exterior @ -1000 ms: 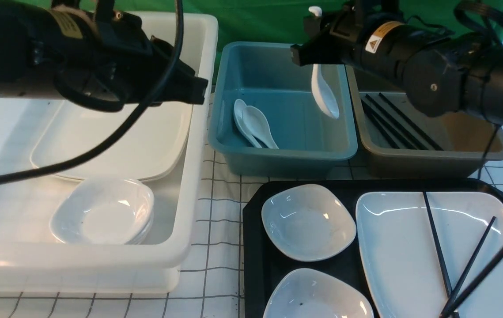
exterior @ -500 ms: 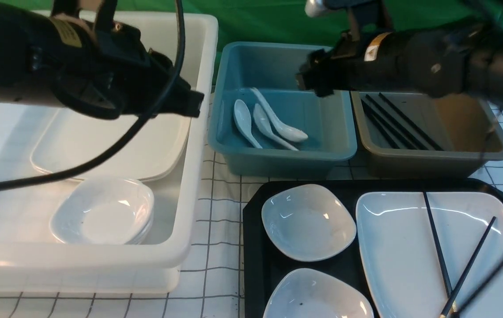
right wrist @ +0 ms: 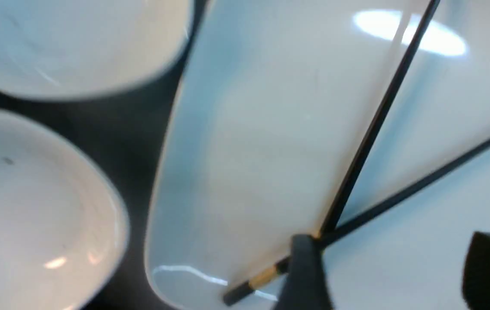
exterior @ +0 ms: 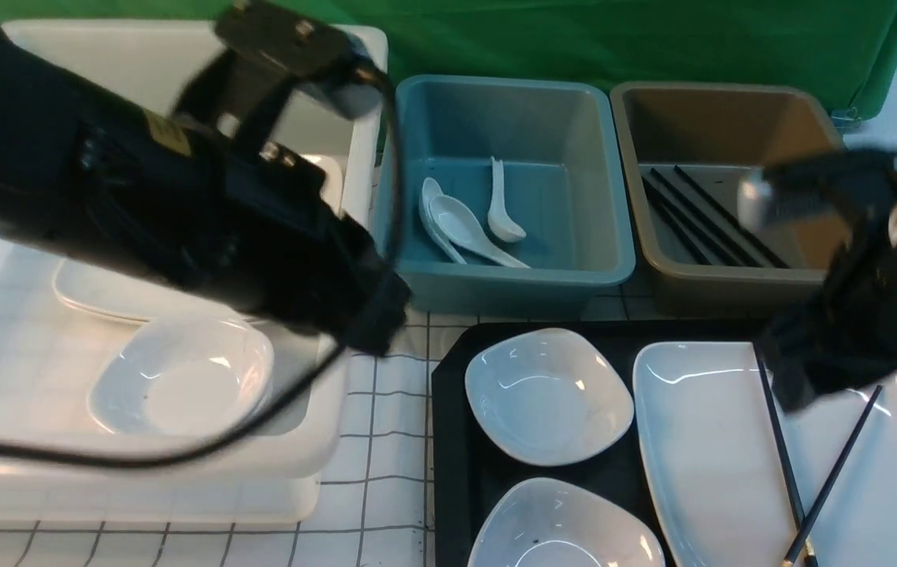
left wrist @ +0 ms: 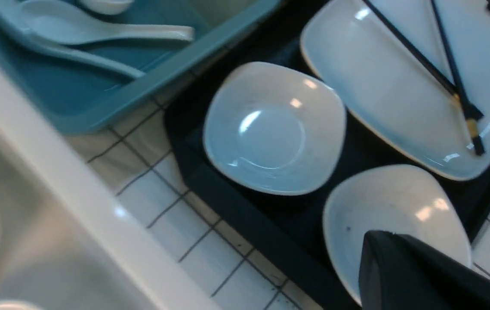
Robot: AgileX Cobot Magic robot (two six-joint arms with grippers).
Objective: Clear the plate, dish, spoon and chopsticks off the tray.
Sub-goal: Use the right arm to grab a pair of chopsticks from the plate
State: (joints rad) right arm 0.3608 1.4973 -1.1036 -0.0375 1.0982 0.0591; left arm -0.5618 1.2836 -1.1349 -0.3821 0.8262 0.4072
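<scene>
The black tray (exterior: 452,409) holds two small white dishes (exterior: 549,394) (exterior: 566,528) and the large white plate (exterior: 716,457). Two black chopsticks (exterior: 780,449) lie crossed on the plate. No spoon is on the tray; three white spoons (exterior: 499,209) lie in the blue tub. My left gripper (exterior: 377,319) is shut and empty, just left of the tray; in its wrist view it (left wrist: 382,249) hangs over the nearer dish (left wrist: 391,202). My right gripper (exterior: 791,386) is open and empty above the plate (right wrist: 262,142), near the chopsticks' (right wrist: 369,133) banded ends.
A big white tub (exterior: 322,441) at the left holds stacked plates and small dishes (exterior: 180,378). The blue tub (exterior: 511,279) and a brown tub (exterior: 732,283) holding black chopsticks stand behind the tray. The cloth is white with a dark grid.
The right gripper let the spoon drop into the blue tub, then swung back and down over the plate. The left arm moved from over the white tub toward the tray.
</scene>
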